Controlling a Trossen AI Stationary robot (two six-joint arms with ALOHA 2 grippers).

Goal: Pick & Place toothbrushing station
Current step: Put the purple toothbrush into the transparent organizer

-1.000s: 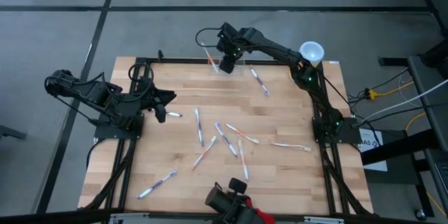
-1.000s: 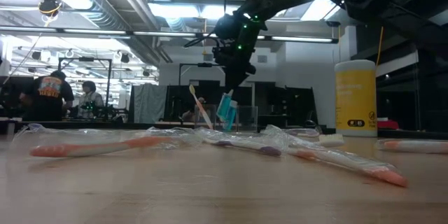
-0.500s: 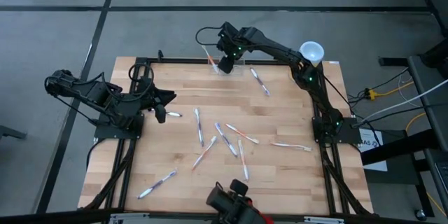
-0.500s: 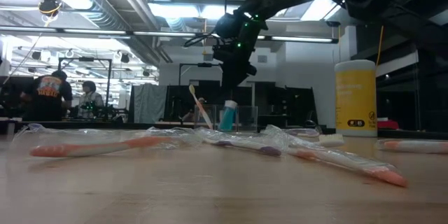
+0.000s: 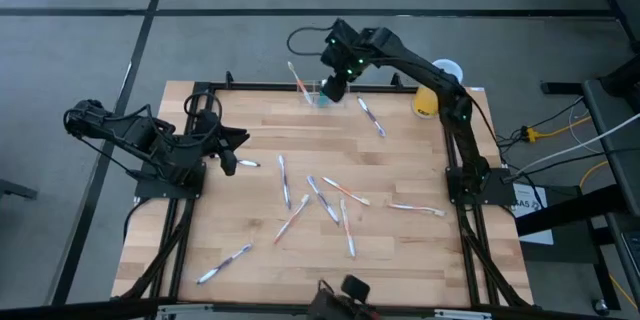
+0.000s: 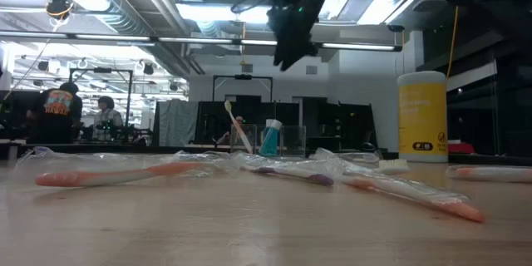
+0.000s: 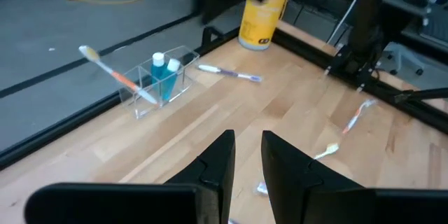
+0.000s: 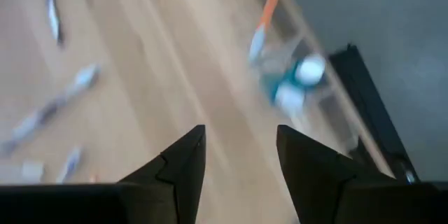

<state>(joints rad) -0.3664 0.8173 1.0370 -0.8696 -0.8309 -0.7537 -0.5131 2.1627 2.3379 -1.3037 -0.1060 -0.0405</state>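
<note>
Seen from the near edge of the table outward, the scene is set down as follows.

Near edge: wrapped toothbrushes (image 6: pixel 125 170) are scattered over the wooden table (image 5: pixel 400 250); one lies by the near left corner (image 5: pixel 224 263), and more are spread over the middle (image 5: pixel 320 200).

Left gripper (image 5: pixel 230 163): it is held high over the left side of the table, well apart from the holder. Its fingers (image 7: pixel 217 161) are set narrow, with only a slim gap between them, and nothing is gripped.

Toothbrushing station (image 7: pixel 162 80): the low see-through holder is stood at the far edge of the table, near the middle. Two teal tubes with white caps (image 7: pixel 165 77) are kept upright inside it. An orange-and-white toothbrush (image 7: pixel 112 73) is leaned in it at a slant, its head stuck out beyond the table edge.

Beside the station: one purple-tipped toothbrush (image 7: pixel 227 74) is laid flat on the wood, just to its side.

Right gripper (image 5: pixel 334 84): it is raised above the station, clear of it. Its jaws are part open and nothing is held.

Yellow cylinder (image 6: pixel 422 116): it is stood at the far right corner, with a white top. A small dark label (image 6: pixel 422 145) is carried low on its side; the writing cannot be read.

Room beyond: two people (image 6: pixel 62 108) are seen far off.
</note>
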